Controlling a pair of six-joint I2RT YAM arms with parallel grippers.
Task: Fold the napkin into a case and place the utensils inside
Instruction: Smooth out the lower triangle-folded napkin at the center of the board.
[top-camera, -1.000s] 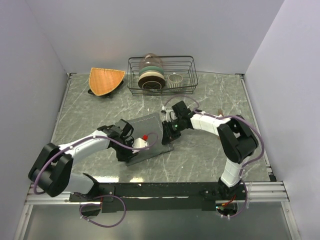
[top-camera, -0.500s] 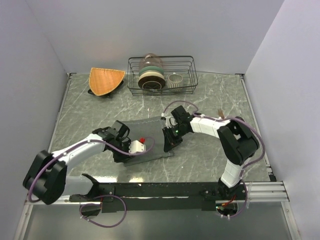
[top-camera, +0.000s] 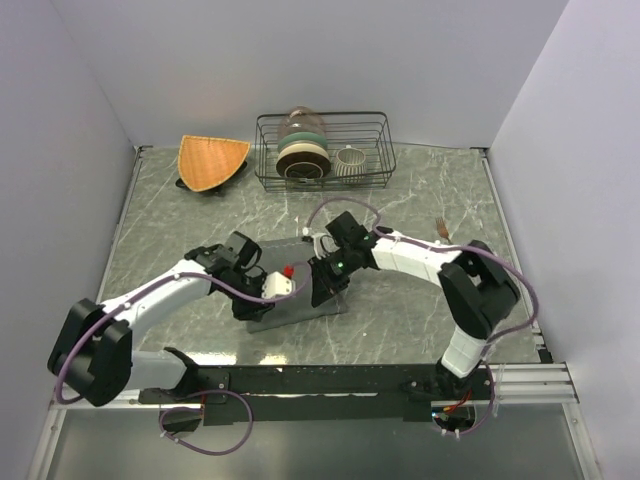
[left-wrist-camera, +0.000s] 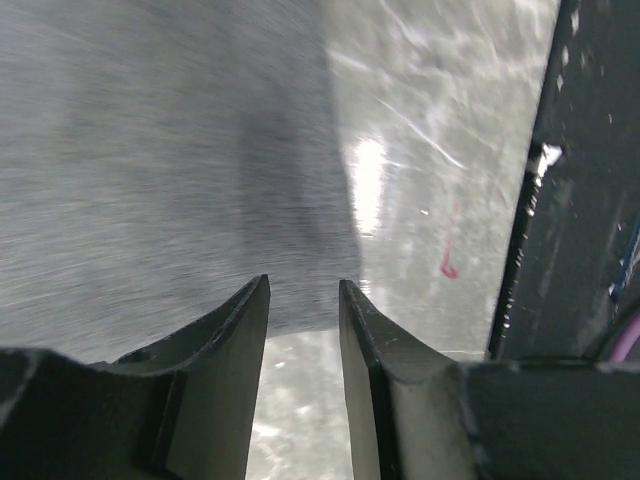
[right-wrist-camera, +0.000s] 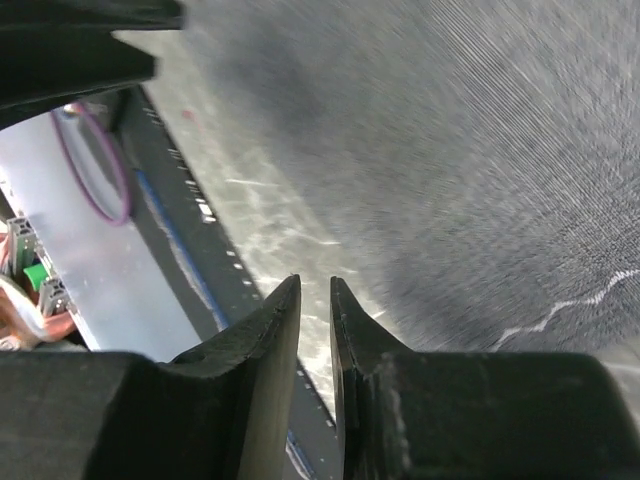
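Although the napkin (top-camera: 297, 308) appears folded over into a broad dark band at the middle of the surface (top-camera: 400, 320), somewhat toward the near edge, it does not yet show the long narrow pocket form that the task calls for, so the folding looks only partly done. Both arms bend over the cloth, one at each end of it. The left claw (left-wrist-camera: 303, 285) has its fingers a little apart with the cloth's edge just at their tips; whether it pinches that edge cannot be told through the blur. The right claw (right-wrist-camera: 315, 282) shows only a thin slit between its fingers, with bare marble behind it and the cloth just beside, so its hold cannot be told either. The utensils (top-camera: 440, 226) lie well apart from the cloth, near the right edge, seemingly untouched; only a small copper glint shows. By this judgement, further folds and the loading of the utensils remain.
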